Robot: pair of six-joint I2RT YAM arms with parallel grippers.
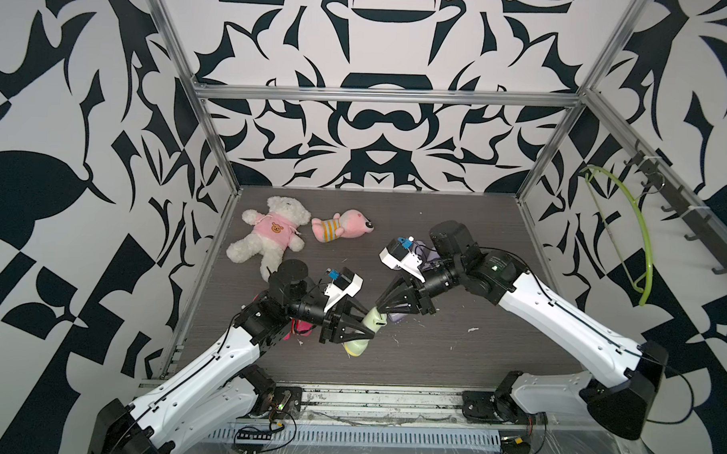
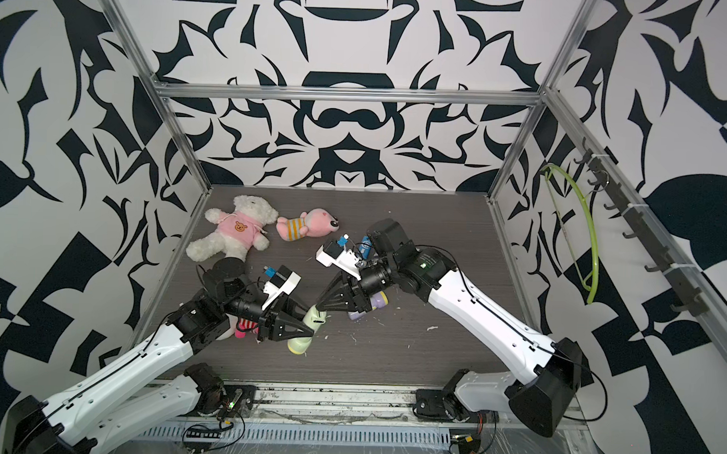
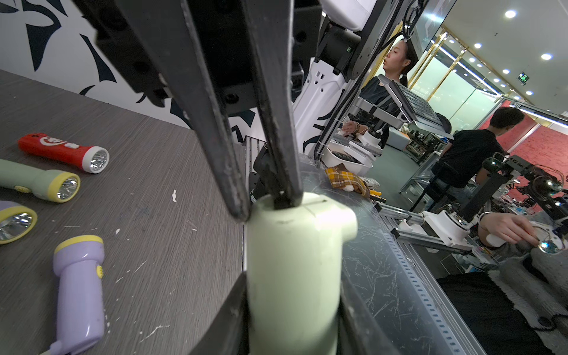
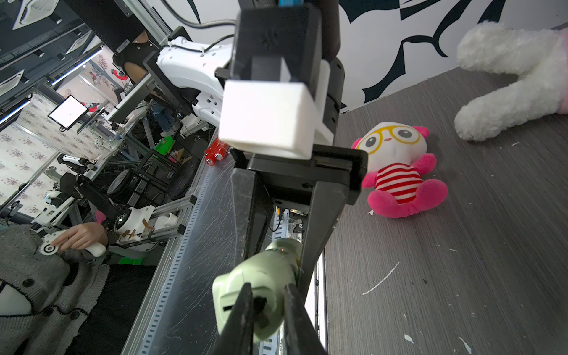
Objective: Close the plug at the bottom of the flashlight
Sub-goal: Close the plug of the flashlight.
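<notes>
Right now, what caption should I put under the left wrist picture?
Left claw holds a pale green flashlight; right claw touches its bottom end.

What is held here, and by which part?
Left gripper clamps the pale green plastic flashlight around its barrel. Right gripper straddles its dark bottom plug; grip cannot be told.

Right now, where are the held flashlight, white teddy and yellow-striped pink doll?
held flashlight (image 1: 372,320): a top view, barrel.
white teddy (image 1: 271,231): a top view, shirt.
yellow-striped pink doll (image 1: 355,223): a top view, head.
</notes>
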